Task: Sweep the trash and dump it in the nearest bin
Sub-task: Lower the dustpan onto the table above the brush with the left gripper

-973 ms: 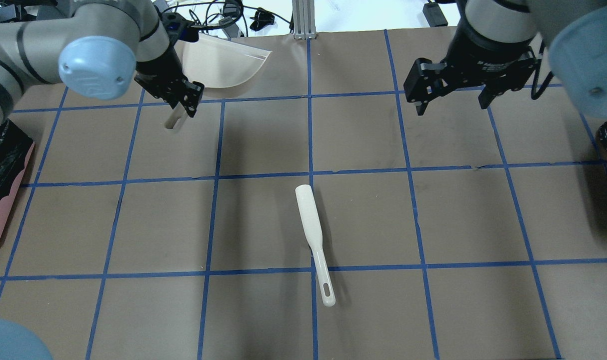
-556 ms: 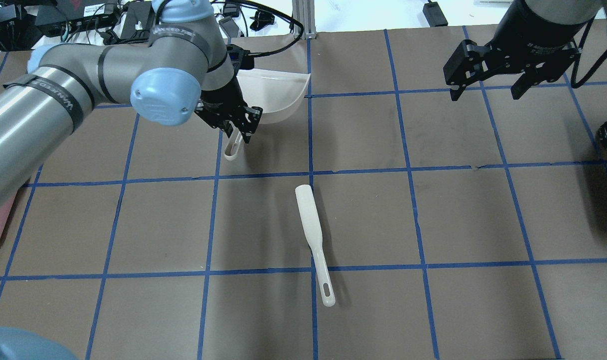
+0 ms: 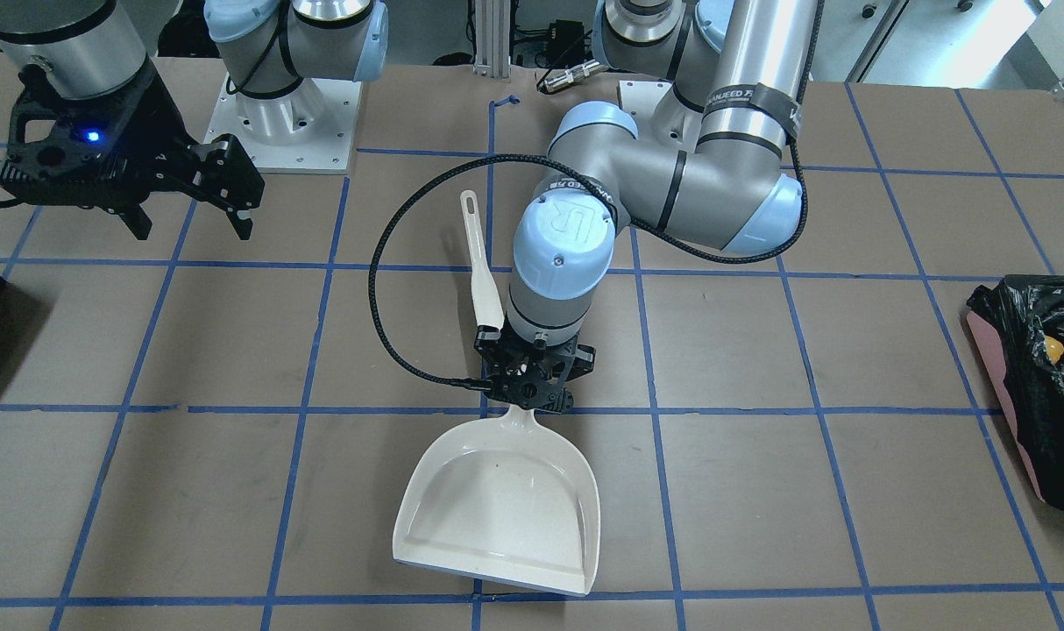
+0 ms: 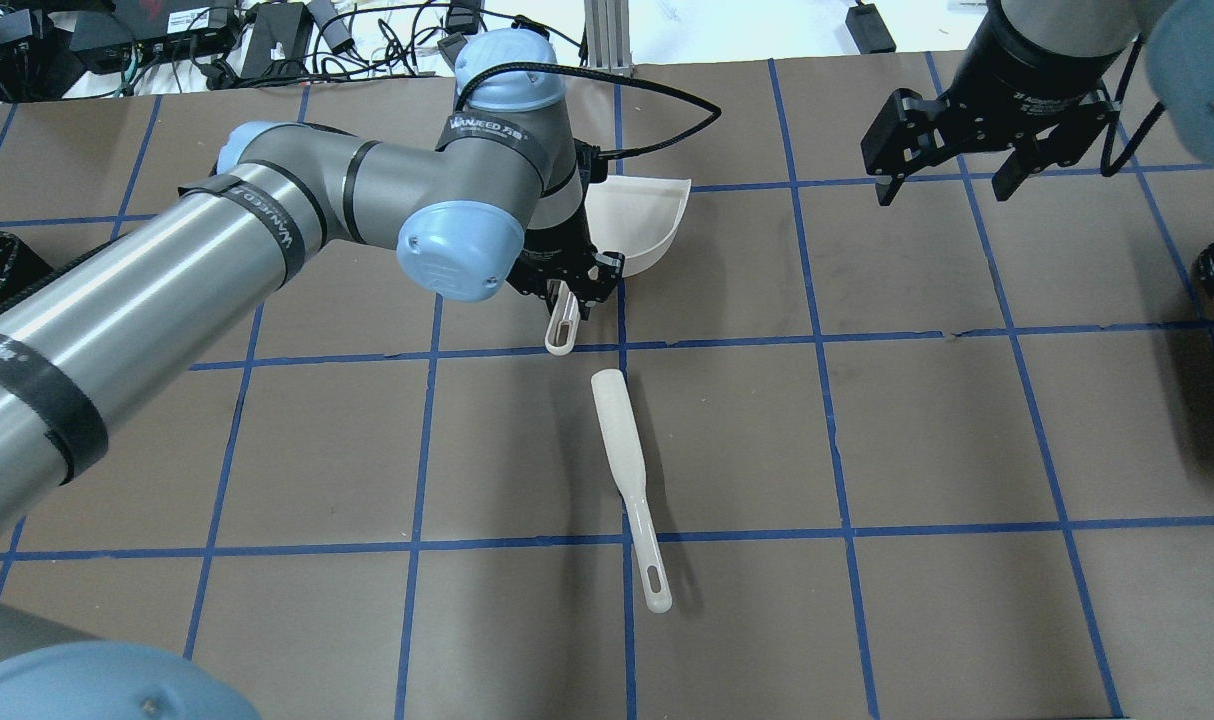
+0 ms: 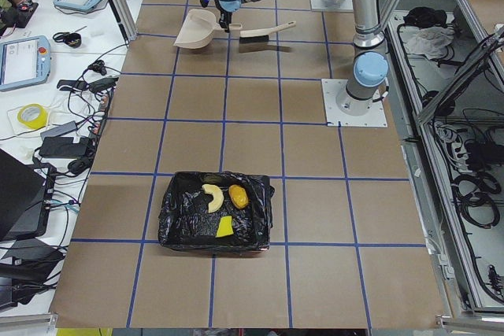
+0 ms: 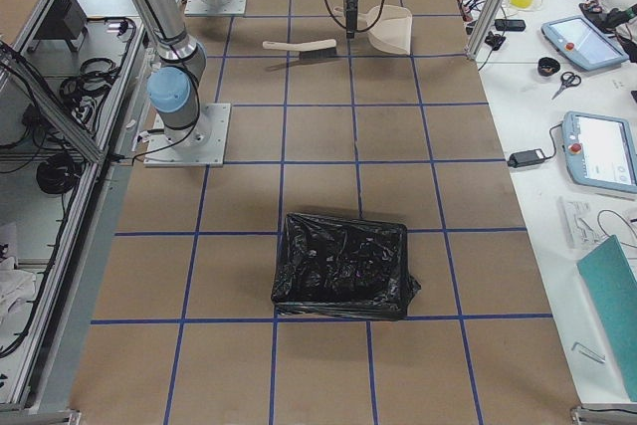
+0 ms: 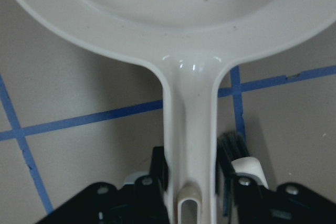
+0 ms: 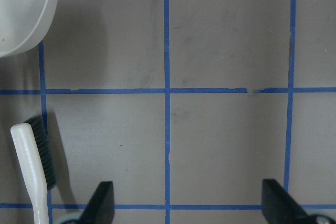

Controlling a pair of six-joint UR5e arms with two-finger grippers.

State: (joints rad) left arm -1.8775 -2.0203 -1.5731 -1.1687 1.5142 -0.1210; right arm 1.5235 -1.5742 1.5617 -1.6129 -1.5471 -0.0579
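Only the left side view looks into the bin: the trash, an orange lump, a pale crescent and a yellow wedge, lies on its black liner, well apart from the brush at the table's left end. The front view catches just a sliver of that trash at its edge, and the overhead view shows none of it. My left wrist camera shows the brush's dark bristles just beside the dustpan handle, which the overhead view hides under the brush's pale back.

Since the earlier frames my left arm has swung the dustpan across the table, from well to the left of the brush to just past its head. The brush has not moved.

My left gripper is clamped on the dustpan's handle, a finger pressed on each side, with the pan stretching away from the brush. My right gripper hangs far right of the brush, its fingers spread wide with nothing between them but bare table.
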